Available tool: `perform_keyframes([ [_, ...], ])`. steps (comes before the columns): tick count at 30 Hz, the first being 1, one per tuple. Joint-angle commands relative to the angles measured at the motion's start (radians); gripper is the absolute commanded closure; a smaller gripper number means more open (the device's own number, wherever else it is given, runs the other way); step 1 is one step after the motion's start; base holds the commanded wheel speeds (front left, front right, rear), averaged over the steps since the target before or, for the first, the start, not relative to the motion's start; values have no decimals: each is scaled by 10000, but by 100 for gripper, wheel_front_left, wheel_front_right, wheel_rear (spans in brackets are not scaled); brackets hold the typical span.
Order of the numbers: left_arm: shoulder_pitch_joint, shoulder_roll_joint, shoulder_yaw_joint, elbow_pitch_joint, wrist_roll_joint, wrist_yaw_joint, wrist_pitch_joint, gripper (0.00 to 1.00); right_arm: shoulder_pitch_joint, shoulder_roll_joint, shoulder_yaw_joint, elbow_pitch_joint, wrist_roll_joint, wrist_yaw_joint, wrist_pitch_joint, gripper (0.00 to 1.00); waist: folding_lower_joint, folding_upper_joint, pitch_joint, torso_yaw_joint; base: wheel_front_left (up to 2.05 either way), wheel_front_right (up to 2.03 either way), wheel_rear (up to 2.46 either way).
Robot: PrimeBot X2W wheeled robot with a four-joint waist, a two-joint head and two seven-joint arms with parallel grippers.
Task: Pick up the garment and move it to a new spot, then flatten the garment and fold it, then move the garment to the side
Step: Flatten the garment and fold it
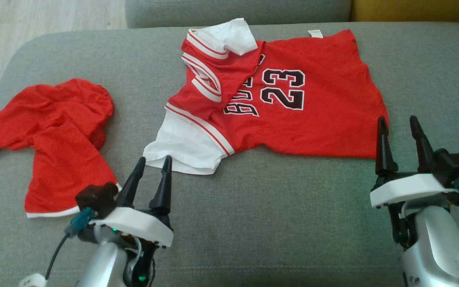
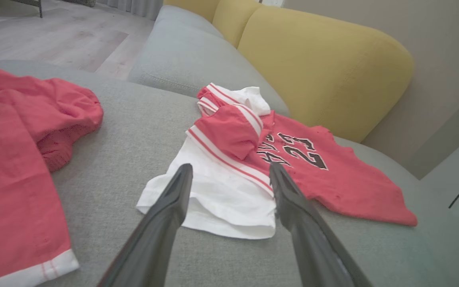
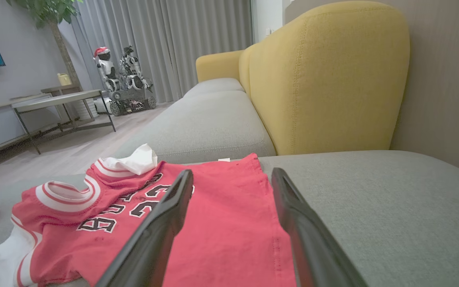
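Note:
The garment [image 1: 313, 111] is a red jersey with white sleeves and a black "23", lying rumpled on the grey sofa seat [image 1: 273, 223], with its upper part folded over itself. My left gripper [image 1: 154, 159] is open, its fingertips just short of the near white sleeve [image 2: 221, 199]. My right gripper [image 1: 397, 119] is open at the jersey's right hem corner. In the left wrist view the left gripper [image 2: 230, 167] frames the sleeve. In the right wrist view the right gripper [image 3: 232, 173] hovers over the red fabric [image 3: 229, 239]. Neither gripper holds anything.
Crumpled red shorts [image 1: 62, 127] lie on the seat to the left of the jersey. A yellow backrest [image 3: 325, 79] rises behind the seat. Wooden floor [image 1: 34, 16] lies beyond the sofa's left edge. A low table [image 3: 54, 99] stands far off.

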Motion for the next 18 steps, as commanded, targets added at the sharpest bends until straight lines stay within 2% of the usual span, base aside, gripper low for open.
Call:
perform_keyframes([
  [1,-486,97,451,-137,145,80,-122,0,-182,53,275,-487,140,73,3,0,0,-1,74,-61,0,0,0],
  [9,-1322,212,984,1438,811,349,-122,0,-153,56,450,-984,386,73,102,0,0,-1,358,-233,0,0,0],
  [18,-2558,671,859,3552,1229,381,5,0,-195,57,578,-1034,486,73,81,0,0,-1,567,-361,0,0,0],
])
